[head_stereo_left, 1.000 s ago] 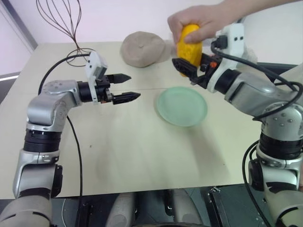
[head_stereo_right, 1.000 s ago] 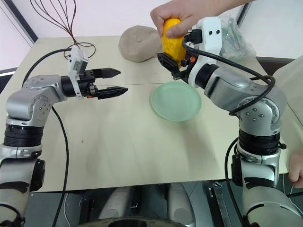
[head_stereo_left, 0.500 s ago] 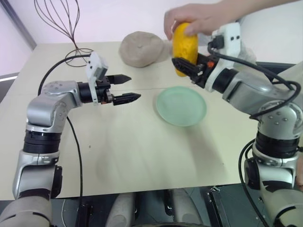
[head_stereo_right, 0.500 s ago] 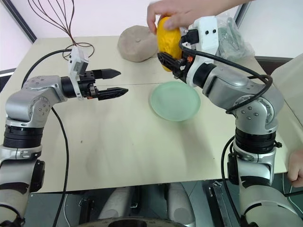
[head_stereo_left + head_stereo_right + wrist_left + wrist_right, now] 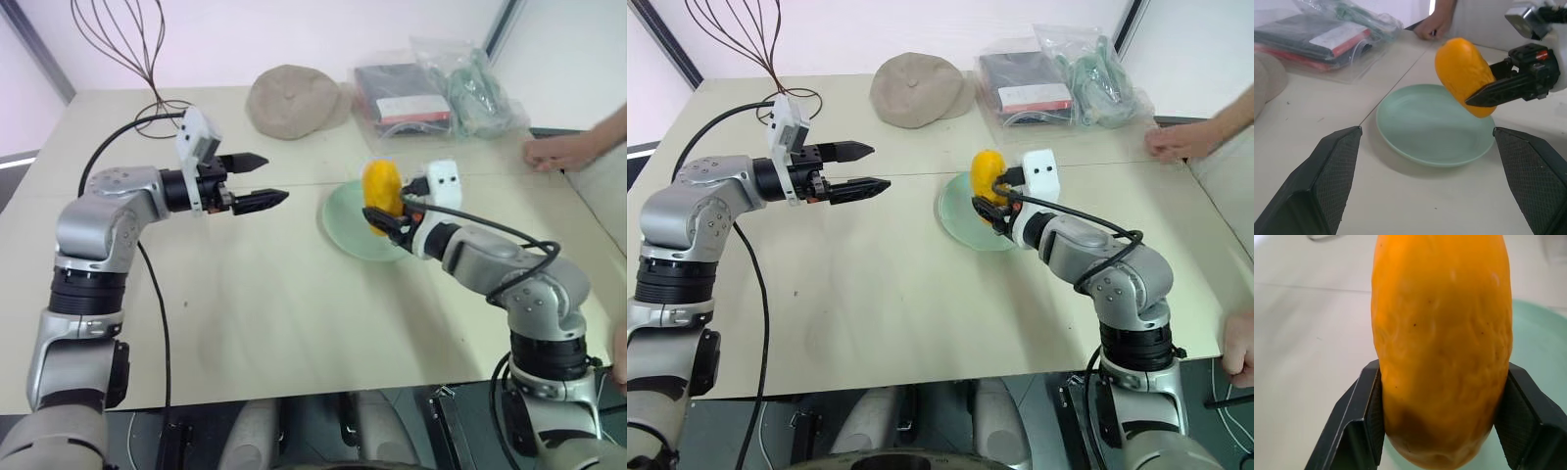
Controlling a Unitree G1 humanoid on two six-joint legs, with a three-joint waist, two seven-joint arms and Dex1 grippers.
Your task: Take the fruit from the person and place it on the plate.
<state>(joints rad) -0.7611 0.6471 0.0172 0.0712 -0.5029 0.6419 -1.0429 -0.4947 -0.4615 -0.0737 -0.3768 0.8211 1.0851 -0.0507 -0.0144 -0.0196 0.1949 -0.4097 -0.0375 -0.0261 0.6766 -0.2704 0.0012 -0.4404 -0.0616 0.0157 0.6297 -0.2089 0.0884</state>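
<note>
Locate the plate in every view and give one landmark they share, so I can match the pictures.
Left eye view: plate, right of centre, partly behind the fruit.
Right eye view: centre, under the fruit, rim at.
Left wrist view: centre, between the two fingers.
Right wrist view: green sliver at right edge.
Shared landmark: the fruit, clamped in the right gripper.
</note>
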